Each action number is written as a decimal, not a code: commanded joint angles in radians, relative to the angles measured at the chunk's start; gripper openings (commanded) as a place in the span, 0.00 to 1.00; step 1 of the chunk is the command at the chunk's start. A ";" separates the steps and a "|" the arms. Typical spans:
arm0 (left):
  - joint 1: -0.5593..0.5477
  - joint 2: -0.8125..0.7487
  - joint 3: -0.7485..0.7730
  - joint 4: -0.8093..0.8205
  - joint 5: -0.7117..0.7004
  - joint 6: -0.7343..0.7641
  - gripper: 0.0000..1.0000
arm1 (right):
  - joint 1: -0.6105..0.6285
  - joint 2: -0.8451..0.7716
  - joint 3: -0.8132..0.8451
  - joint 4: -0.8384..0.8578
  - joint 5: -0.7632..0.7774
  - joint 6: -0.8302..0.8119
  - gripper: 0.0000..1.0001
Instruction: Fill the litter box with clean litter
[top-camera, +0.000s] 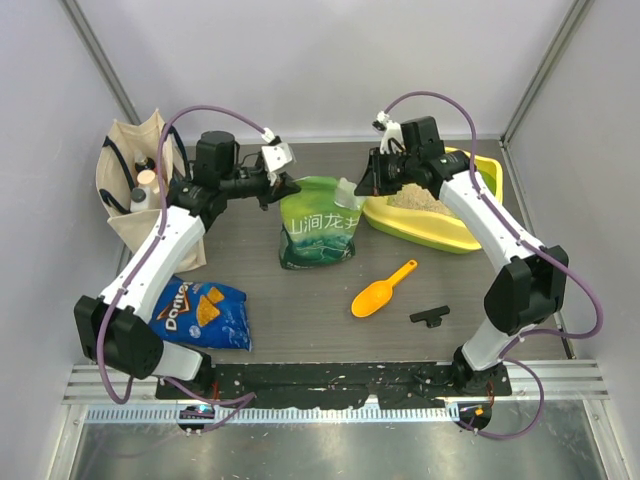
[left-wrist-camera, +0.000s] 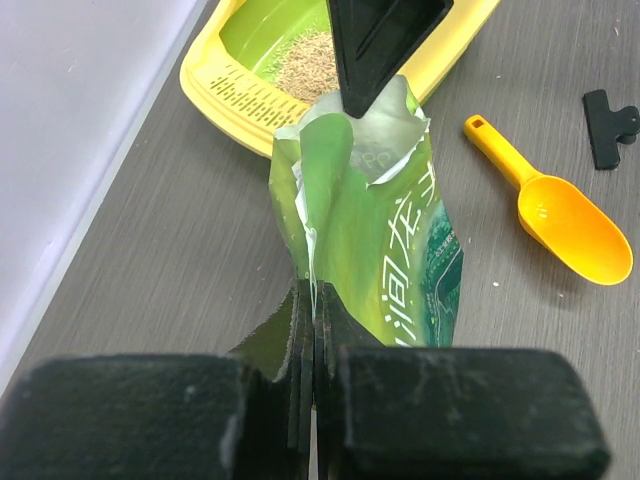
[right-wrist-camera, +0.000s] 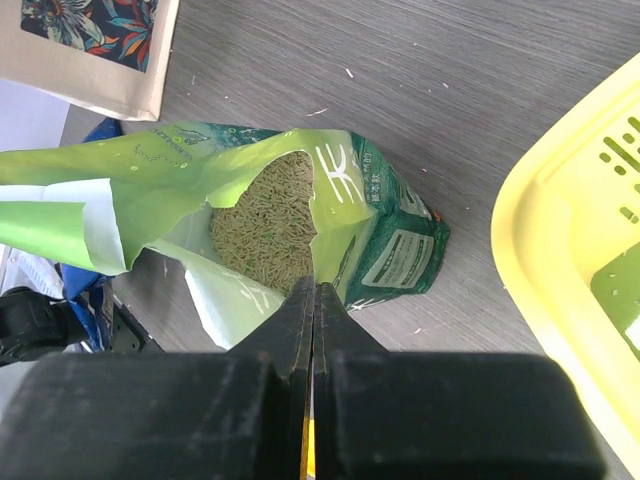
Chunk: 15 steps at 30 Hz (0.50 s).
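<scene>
Box (top-camera: 445, 238) just right of my right claw (right-wrist-camera: 313, 292), some litter (top-camera: 410, 200) in it. Left claw (left-wrist-camera: 314, 302) and right claw both clamped on open pouch (top-camera: 318, 232) rim. Scoop (top-camera: 380, 292), clip (top-camera: 429, 316) lie nearer front.

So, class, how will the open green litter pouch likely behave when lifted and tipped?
Probably floppy: the green pouch sags, creased, between the left hand and right hand. Likely bottom-heavy, since litter fills much of it. Its wide mouth may spill suddenly.

Soft, even light leaves faint shadows on my worktop (top-camera: 300, 300), and my left end effector (left-wrist-camera: 312, 300) and right end effector (right-wrist-camera: 313, 295) loom dark, blurred up close.
</scene>
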 joint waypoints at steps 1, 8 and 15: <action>0.009 -0.008 0.109 0.147 0.057 0.025 0.00 | -0.004 -0.072 0.039 0.044 0.021 -0.029 0.01; 0.008 -0.053 0.006 0.172 0.069 -0.015 0.00 | -0.075 -0.075 -0.018 0.101 -0.102 -0.011 0.47; 0.006 -0.050 0.010 0.161 0.082 -0.069 0.00 | -0.241 -0.144 -0.043 0.092 -0.444 -0.342 0.67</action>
